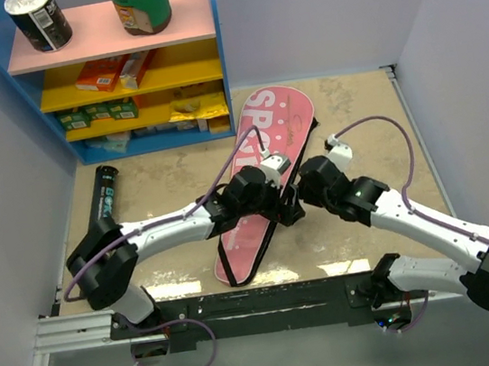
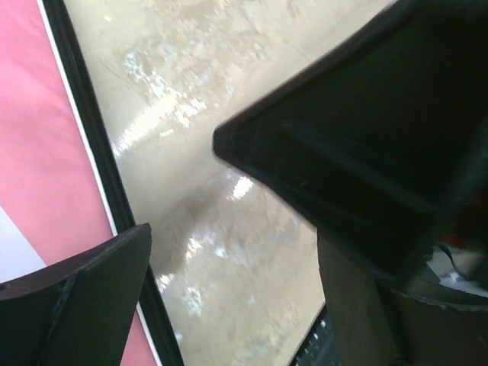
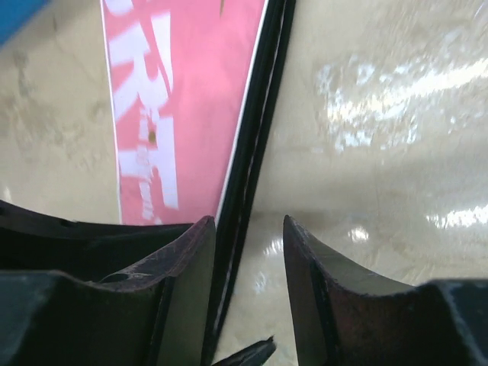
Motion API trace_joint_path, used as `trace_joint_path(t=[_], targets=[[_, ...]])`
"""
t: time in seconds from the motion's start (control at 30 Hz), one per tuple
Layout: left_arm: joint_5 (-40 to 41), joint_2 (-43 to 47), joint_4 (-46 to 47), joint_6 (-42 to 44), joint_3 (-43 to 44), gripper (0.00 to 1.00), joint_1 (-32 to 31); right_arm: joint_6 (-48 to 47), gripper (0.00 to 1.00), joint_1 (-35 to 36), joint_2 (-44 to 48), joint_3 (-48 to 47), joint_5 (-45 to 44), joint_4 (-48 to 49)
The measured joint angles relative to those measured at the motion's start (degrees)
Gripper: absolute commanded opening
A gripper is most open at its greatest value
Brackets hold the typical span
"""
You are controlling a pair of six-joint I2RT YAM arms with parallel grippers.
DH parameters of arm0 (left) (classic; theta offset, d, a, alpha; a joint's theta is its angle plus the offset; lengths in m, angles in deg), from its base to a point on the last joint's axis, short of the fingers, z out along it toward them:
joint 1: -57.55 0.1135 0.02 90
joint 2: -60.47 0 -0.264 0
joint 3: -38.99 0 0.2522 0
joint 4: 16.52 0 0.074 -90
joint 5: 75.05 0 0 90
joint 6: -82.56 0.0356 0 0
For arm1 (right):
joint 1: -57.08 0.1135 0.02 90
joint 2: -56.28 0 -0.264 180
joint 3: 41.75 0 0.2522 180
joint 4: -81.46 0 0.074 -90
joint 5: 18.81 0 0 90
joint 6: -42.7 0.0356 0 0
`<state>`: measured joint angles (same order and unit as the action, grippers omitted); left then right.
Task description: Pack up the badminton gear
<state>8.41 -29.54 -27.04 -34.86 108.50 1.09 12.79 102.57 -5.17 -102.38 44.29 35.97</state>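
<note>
Pink racket-shaped fabric cover with white "SPORT" lettering and black edge (image 1: 281, 119), top view: lay flat on the beige table (image 1: 171, 175). Its long axis ran diagonally, with the broad head beyond both grippers and the narrow handle end behind them, towards the left arm's base.
Grippers, top view: left gripper (image 1: 274, 186) and right gripper (image 1: 300, 201) sat close together over the cover's waist; I could not tell their jaw state from there.
Long black tube with teal lettering (image 1: 105, 198), top view: well off to the left gripper's outer side.
Left wrist view: left gripper (image 2: 181, 187) was spread wide and held nothing. Bare table showed in the gap, and the cover (image 2: 46, 152) lay beside it, partly under the lower finger.
Right wrist view: right gripper (image 3: 248, 225) was partly spread and straddled the black edge strip (image 3: 259, 137). The strip ran straight ahead, nearer the finger on the pink side, and was not yet pinched.
Step, as judged: taking hold of the cover's edge, probably to open it; no rackets or shuttlecock were visible.
Next move, as judged: the right jaws need to close squarely on the strip while the left gripper steadies the pink panel.
</note>
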Motion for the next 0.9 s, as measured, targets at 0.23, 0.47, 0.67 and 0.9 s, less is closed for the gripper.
trace_joint_path(t=[0.23, 0.47, 0.67, 0.9], targets=[[0.0, -8.5, 6.9, -0.2, 0.8, 0.44, 6.6, -5.3, 0.37, -7.4, -1.1, -7.1, -0.6, 0.3], [-1.5, -14.3, 12.9, -0.1, 0.8, 0.22, 12.3, -10.0, 0.32, -11.8, -6.4, -10.6, -0.7, 3.5], [-3.4, -19.2, 18.4, -1.8, -1.7, 0.14, 13.0, -13.3, 0.32, -18.4, -21.0, -16.1, 1.0, 7.6], [-2.0, -18.6, 26.4, -4.9, -7.9, 0.14, 12.9, -17.7, 0.33, -25.7, -38.1, -26.4, 5.7, 14.6]])
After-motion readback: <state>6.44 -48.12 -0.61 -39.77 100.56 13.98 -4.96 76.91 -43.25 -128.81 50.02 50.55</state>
